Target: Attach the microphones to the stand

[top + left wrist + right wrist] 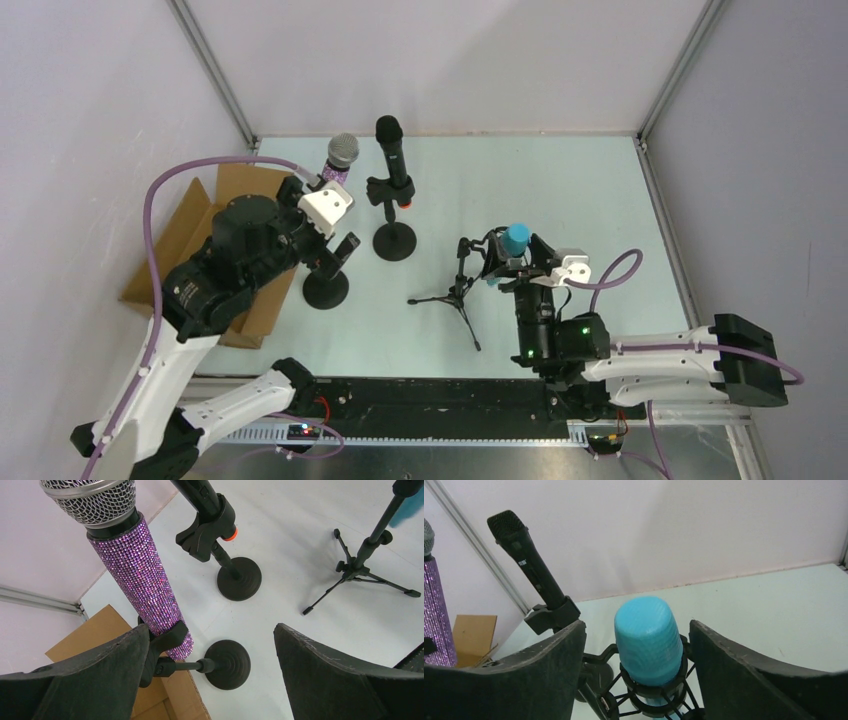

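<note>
Cardboard box: brown, at table's left edge, close against left wall, one flap spread leftward, right part hidden in top view. Same box shows low left in left wrist view, and small at left edge in right wrist view.
Table: pale mint top, matte.
Walls: plain white, closing in back, left, right.
Aluminium struts: rise slanting from both back corners; one more runs along table's right edge.
Metal sheet: shiny, below near edge.

Black mic clipped in round-base stand; purple mic left of it; blue mic atop tripod stand.
</note>
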Available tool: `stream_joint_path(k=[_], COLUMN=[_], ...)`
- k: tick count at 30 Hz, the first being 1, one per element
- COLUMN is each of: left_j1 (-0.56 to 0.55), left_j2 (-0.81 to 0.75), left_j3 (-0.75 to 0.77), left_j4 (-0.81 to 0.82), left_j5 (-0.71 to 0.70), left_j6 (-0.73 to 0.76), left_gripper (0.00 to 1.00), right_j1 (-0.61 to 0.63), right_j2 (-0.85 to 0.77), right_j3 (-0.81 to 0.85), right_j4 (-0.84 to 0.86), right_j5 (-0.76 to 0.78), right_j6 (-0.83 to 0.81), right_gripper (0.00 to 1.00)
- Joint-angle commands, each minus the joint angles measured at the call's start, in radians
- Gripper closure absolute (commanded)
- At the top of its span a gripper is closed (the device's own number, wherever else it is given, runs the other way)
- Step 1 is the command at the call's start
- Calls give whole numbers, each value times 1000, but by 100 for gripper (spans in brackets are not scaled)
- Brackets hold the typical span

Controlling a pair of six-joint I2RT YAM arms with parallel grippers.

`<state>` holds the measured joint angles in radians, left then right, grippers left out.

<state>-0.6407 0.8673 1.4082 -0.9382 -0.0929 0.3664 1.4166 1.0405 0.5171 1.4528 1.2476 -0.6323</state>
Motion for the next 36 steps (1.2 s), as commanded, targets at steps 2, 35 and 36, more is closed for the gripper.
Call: stream_joint_path(k=[2,35,36], left_j1=[5,5,5], left_j2=[1,46,50], left_j3=[26,86,103], left_j4=[18,18,19], left_j5=[7,5,3], left_j6=[-1,-35,-36], left_gripper=[2,2,2], right_j1=[31,-499,-621], right_j2=[-30,-471,-461], right_j3=[-5,515,515], right_j4=[53,-2184,-2177], right_j5=[44,-536,-660], right_j6=[10,1184,1180], right_gripper=[3,1,1])
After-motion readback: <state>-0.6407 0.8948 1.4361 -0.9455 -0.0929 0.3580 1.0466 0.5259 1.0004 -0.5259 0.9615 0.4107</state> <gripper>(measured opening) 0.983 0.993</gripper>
